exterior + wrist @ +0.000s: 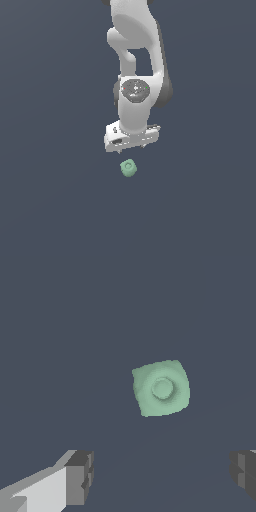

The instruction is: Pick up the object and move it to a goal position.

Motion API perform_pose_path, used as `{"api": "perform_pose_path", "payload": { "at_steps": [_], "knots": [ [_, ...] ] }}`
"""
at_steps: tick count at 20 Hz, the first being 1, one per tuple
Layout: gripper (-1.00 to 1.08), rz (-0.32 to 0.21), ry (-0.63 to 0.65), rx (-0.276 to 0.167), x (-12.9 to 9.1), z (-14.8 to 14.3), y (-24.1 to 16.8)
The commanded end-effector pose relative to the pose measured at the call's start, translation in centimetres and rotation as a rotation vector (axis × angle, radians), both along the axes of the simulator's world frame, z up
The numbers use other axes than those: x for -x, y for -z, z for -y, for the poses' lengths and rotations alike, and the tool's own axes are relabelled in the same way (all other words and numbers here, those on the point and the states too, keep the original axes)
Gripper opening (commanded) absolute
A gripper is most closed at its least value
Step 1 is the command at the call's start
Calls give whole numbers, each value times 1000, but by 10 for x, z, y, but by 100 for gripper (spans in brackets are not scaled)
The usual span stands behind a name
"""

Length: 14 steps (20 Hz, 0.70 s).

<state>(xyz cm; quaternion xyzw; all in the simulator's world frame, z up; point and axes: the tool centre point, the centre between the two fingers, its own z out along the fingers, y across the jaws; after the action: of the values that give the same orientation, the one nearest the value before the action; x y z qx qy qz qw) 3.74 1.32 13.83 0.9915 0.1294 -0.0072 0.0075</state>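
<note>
My white tool (131,142) hangs released, jaws spread wide, above the small mint-green lumpy cylinder with a dimpled top (161,388), which rests apart on the dark bench (50,200); I should centre over it before descending.

Sim render, flat slate-grey bkgd (50,200)

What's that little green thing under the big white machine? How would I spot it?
Find the white arm hanging over the plain dark grey floor and follow it down to its tool. Just beyond the tool lies the object, untouched. It is the only coloured thing there: a small, pale mint-green lump with a round dimple on top.
</note>
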Motion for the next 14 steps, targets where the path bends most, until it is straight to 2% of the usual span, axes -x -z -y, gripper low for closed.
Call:
{"api": "perform_pose_path", "payload": {
  "at_steps": [1,7,14],
  "knots": [
    [100,2,-54,-4,-12,2,11],
    [100,7,-152,-12,-32,7,34],
    [100,10,-209,-17,-43,10,47]
  ]
}}
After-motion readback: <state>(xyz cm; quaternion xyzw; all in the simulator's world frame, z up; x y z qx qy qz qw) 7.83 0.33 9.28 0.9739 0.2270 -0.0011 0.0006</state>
